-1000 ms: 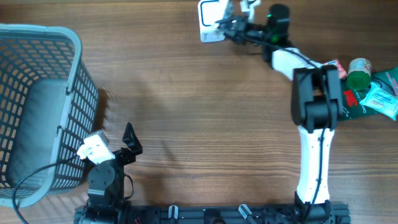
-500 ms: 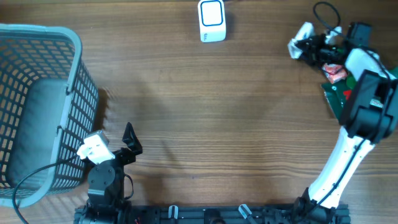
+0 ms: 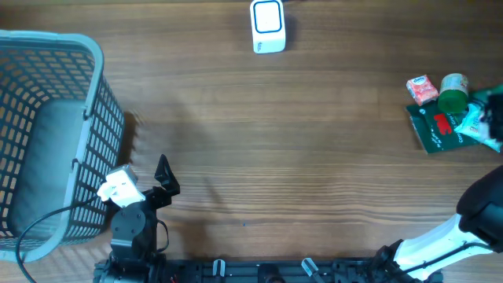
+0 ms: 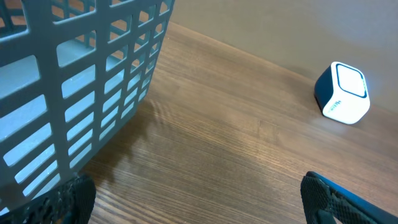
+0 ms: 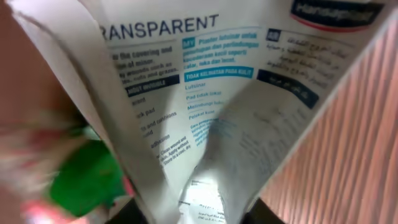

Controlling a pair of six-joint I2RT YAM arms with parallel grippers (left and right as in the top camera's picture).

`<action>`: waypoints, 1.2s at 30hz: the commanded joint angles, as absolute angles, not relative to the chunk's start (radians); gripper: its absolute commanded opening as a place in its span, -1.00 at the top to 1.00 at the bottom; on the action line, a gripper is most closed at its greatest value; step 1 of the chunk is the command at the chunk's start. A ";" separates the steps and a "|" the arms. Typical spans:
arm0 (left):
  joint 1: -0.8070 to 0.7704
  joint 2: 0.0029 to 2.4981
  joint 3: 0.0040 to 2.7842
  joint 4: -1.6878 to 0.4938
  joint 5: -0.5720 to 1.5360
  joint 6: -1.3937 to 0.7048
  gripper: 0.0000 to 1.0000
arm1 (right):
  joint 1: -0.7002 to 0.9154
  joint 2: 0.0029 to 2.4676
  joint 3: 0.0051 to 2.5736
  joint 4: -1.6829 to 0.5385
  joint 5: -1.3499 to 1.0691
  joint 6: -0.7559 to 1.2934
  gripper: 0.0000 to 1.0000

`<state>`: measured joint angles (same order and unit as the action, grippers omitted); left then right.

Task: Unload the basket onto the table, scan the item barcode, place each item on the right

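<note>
**Plaster packet at the right edge, scanner well apart**

The wooden bench (image 3: 275, 157) fills the overhead view, with a grey plastic laundry basket (image 3: 96, 134) at its left end. We see the white and blue barcode scanner (image 3: 267, 26) standing alone at the middle of the far edge.

At the right end lies a small pile: a red packet (image 3: 422, 90) just beside a green-capped bottle (image 3: 453, 92), with a dark green packet (image 3: 436, 130) and a pale blue packet (image 3: 476, 124) in front of them.

The right arm reaches out past the right edge there. In its wrist view a white Hansaplast plaster packet (image 5: 205, 93) fills the frame. The packet is creased into a V and narrows down between the dark fingers of the right claw (image 5: 202, 211). We read that claw as clenched on the packet. A green blur shows beside it.

The left claw (image 3: 167, 179) sits low near the basket, fingers spread wide and holding nothing.
</note>
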<state>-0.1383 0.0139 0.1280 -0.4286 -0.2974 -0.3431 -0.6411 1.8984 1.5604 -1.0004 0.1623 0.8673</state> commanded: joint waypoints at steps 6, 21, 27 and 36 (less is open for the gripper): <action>-0.139 0.007 0.126 -0.427 -0.303 -0.348 -1.00 | -0.630 1.927 1.214 -0.808 0.131 1.021 0.23; -0.139 0.007 0.126 -0.427 -0.303 -0.348 -1.00 | -0.624 1.603 1.595 -1.169 -0.060 0.816 -1.00; -0.139 0.007 0.126 -0.427 -0.303 -0.349 -1.00 | -0.548 1.271 1.595 -1.218 -0.541 0.389 -0.99; -0.139 0.007 0.126 -0.427 -0.303 -0.349 -1.00 | -0.484 0.736 1.595 -1.251 -0.533 0.317 -0.99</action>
<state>-0.1383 0.0139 0.1280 -0.4286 -0.2974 -0.3431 -0.4885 0.8322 1.5890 -1.2499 -0.5091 0.3542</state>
